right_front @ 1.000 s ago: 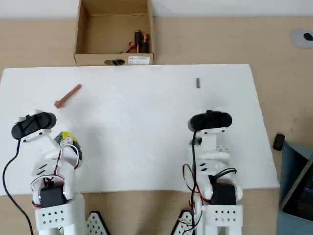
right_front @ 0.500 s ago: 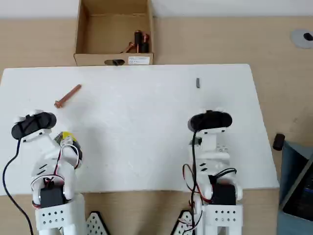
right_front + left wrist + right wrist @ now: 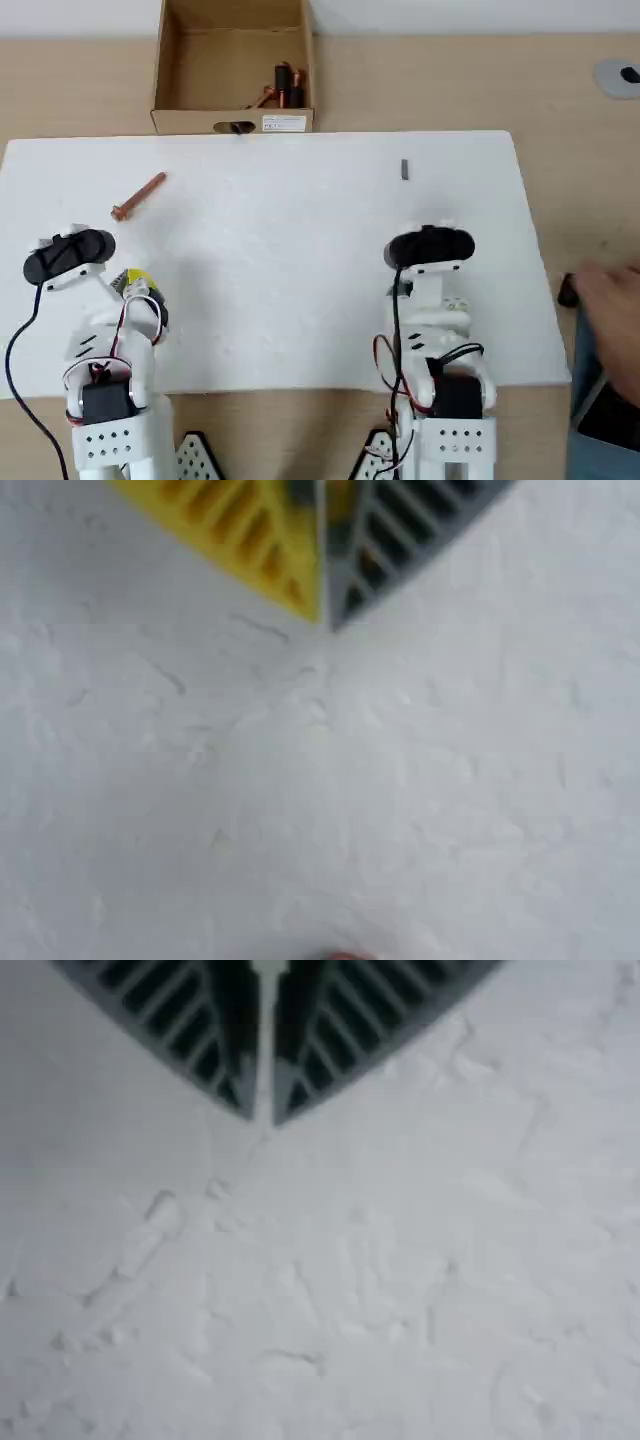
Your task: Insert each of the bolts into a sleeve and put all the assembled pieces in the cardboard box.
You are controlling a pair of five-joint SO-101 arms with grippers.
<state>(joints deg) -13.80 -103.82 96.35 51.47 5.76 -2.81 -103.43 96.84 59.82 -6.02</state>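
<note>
- While both arms sit folded low at the near edge of the white sheet (image 3: 290, 300), one bolt (image 3: 138, 196) lies loose on it and one sleeve (image 3: 404, 169) beyond its right edge; assembled pieces (image 3: 284, 86) already rest in a corner of the cardboard box (image 3: 166, 70).
- Left gripper (image 3: 322, 615) hangs just over the sheet, its yellow and grey jaws pressed together at the tips, pinching nothing; the bolt lies well ahead of those jaws, between them and the box.
- Right gripper (image 3: 262, 1110) likewise points down at bare sheet, jaws closed to a hairline slit with nothing between; the sleeve lies off the sheet to the right, by a person's hand.
- Step in hand, by the look of it: fetching the last pair; each set of jaws would need to spread before descending, the left closing across the bolt's shank near the head, so the free end sticks out for insertion.
- Small and dark, the sleeve calls for care; a grip across its middle, bore left open toward the other jaws, looks wisest; a skewed pinch could flick it away.
</note>
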